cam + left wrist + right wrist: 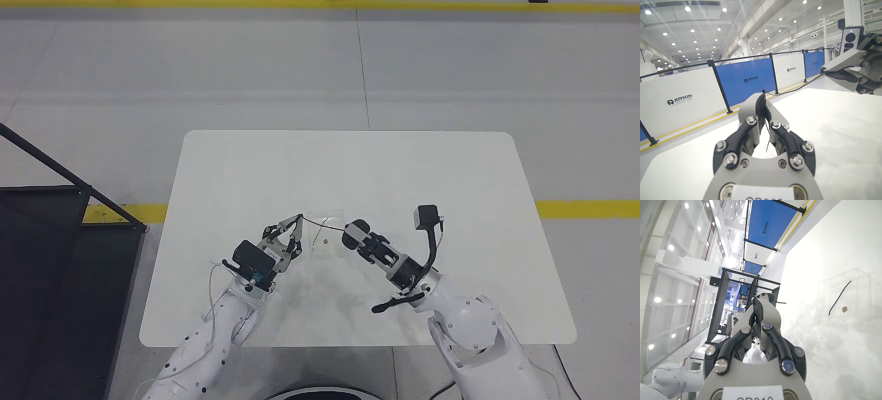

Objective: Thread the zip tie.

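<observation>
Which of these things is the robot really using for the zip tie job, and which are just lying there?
For the job:
- zip tie
- left gripper and right gripper, each shut on one end of it

Just lying about:
- clear box on the table
- another black tie inside the box
- brown scrap beside that tie

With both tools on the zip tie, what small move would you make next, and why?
Probably ease the right tool a little toward the left tool. Both are shut on the zip tie, which spans between them above the table; it must bow before one end can meet the other.
</observation>
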